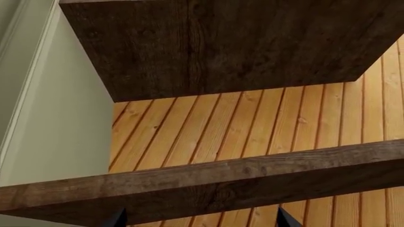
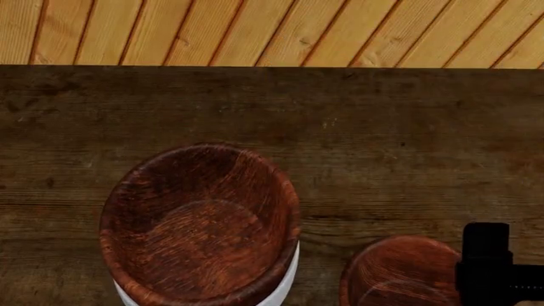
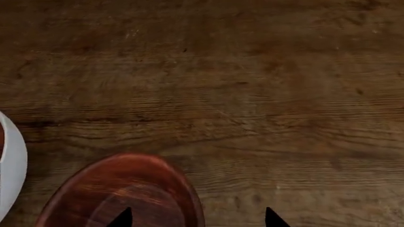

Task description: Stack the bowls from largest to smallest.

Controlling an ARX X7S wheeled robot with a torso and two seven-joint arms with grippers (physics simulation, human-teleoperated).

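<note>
- Left wrist view: table (image 1: pixel 221 42) seen from below, plank floor (image 1: pixel 265 123) beyond; left gripper (image 1: pixel 200 218) tips apart, holding nothing.
- Head view: big wood bowl (image 2: pixel 200 220) sits in white bowl (image 2: pixel 287 280) at the table's near edge; small bowl (image 2: pixel 399 271) just beside, right.
- Right wrist view: right gripper (image 3: pixel 197 217) open, probably straddling the small bowl's rim; next, close, lift, nest it.
- No writing seen.

The right arm's black tool (image 2: pixel 493 271) shows at the near right edge of the head view, its two dark fingertips (image 3: pixel 123 217) spread apart. The left arm's tool (image 1: pixel 198 218) shows only two dark fingertips, likewise parted.
</note>
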